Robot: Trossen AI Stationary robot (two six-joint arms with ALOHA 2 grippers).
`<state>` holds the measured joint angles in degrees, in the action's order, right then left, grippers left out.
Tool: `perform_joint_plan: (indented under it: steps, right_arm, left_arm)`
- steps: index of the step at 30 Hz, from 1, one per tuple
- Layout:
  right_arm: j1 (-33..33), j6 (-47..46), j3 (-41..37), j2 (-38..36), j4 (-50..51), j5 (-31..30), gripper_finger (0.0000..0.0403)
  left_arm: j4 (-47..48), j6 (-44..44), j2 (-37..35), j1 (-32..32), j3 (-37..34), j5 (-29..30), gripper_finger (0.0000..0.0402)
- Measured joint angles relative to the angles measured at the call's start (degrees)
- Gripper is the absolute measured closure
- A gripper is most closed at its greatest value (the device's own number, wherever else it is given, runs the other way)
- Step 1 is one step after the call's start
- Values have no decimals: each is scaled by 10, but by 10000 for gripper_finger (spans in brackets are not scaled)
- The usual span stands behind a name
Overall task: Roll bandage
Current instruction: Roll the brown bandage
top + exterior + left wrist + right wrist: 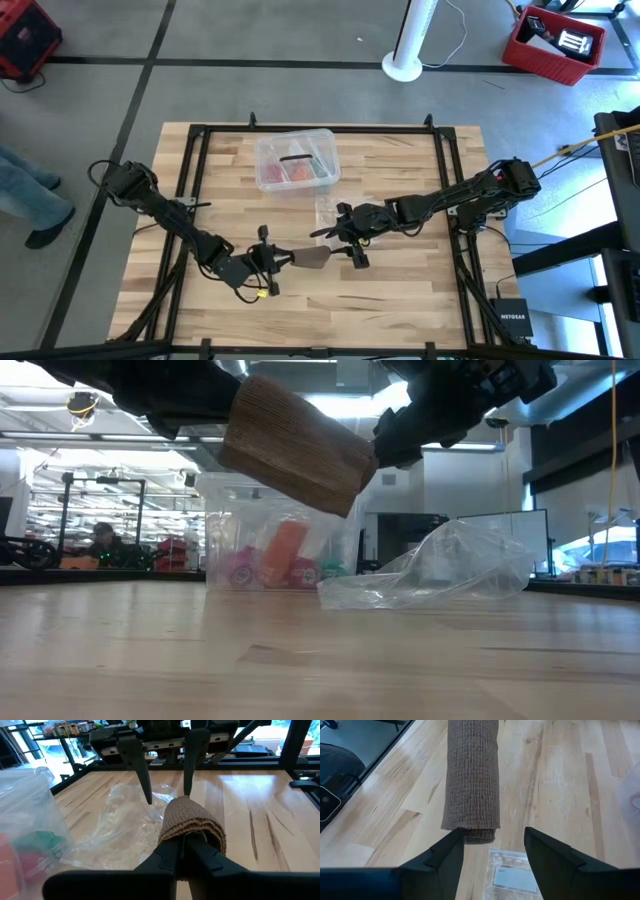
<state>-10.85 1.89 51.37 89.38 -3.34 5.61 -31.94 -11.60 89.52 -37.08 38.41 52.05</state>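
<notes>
The left tool (186, 851) is clamped on one end of the rolled bandage (471, 775), held above the surface (420, 290) near the plastic bag (440, 572), while the right tool (492, 852) gapes apart at its far end, so a slack grip could let the roll unwind or drop.

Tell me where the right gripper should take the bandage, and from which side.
Probably the free end of the bandage, coming along its length, opposite the left gripper. It is a roll held above the table by its other end, and the right gripper, jaws open, faces the free end.
</notes>
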Motion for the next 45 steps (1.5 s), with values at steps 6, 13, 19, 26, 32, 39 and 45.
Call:
perform_joint_plan:
  steps: [6,13,19,26,32,39,45]
  right_arm:
    - [0,0,-8,0,-8,15,194]
    - [0,-46,-62,1,-139,42,194]
    - [0,-57,-64,17,-169,75,194]
    - [0,-57,-53,49,-182,65,195]
    - [0,-58,-52,51,-181,58,251]
    - [0,-24,-52,51,-175,43,378]
    - [0,-14,-50,50,-179,42,386]
  left_arm:
    - [-6,0,0,0,0,0,387]
    - [-5,0,0,0,0,-6,387]
    - [-5,0,0,12,0,-7,387]
    - [-16,9,0,19,0,-12,386]
    - [-18,7,0,19,0,-12,386]
    - [-17,-13,0,20,0,-12,386]
    - [-1,-1,-24,4,0,-11,386]
